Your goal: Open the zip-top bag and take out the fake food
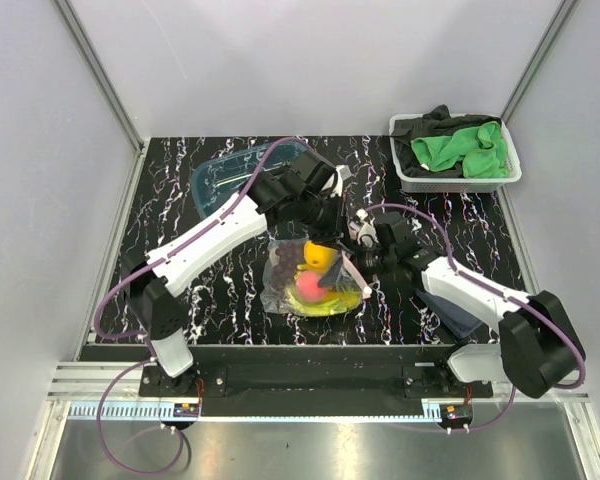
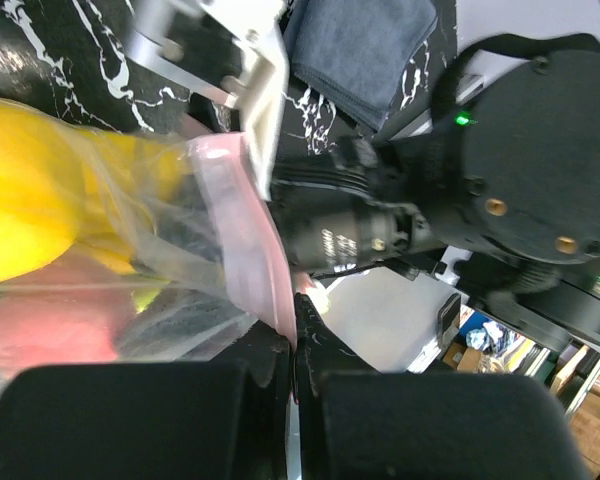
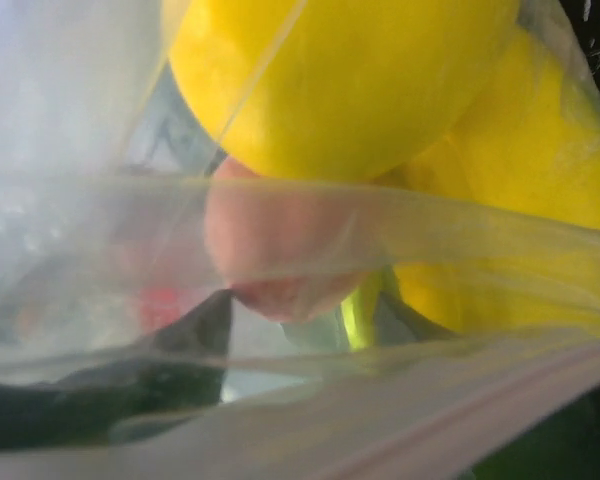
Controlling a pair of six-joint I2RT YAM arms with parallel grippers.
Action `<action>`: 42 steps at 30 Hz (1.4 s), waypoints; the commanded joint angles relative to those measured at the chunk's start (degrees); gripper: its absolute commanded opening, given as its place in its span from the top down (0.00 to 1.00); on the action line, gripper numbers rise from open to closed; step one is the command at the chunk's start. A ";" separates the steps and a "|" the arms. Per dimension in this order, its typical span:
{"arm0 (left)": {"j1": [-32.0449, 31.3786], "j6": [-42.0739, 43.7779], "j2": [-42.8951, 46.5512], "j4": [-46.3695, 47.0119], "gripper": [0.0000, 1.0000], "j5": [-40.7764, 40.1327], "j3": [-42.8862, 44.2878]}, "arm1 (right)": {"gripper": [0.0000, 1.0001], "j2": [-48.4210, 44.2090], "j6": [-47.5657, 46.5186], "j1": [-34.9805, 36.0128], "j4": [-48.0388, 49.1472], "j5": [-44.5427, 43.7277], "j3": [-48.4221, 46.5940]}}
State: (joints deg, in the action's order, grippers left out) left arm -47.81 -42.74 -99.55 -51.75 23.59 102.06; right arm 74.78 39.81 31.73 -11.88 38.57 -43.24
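Clear, crinkly, glossy plastic for the zip-top bag [image 1: 280, 290], with a matt pink zip strip [image 2: 245, 230]. Smooth, shiny yellow plastic on the lemon [image 3: 350, 70]. Polished black marble-look counter [image 1: 180, 200], white-veined. Soft green cloth [image 1: 460, 150] in a white plastic basket [image 1: 458, 183], far right corner. Matt black padding on the left end effector [image 2: 294, 350].

The left arm [image 1: 215, 235] reaches diagonally forward and right, its hand [image 1: 325, 236] pinched tight on the zip-top bag [image 2: 232, 225], while the right arm [image 1: 470, 290] bends in leftward, its hand [image 1: 363, 256] close opposite, finger spread unclear.
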 commanded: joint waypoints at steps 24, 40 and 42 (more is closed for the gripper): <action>-4.04 -3.22 6.30 12.55 1.00 0.31 -11.09 | 0.14 -1.49 9.67 -8.35 22.16 1.07 7.39; -6.06 -3.58 3.74 13.43 1.00 1.19 -8.98 | 0.00 10.02 8.96 -6.94 23.12 -3.06 1.94; -6.06 -3.58 3.83 13.51 1.00 0.93 -9.42 | 0.00 10.82 10.28 -6.77 24.09 -2.62 1.58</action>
State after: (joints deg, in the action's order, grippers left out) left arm -51.46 -45.63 -96.82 -39.03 19.59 91.22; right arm 82.91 45.45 25.28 9.37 39.94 -39.20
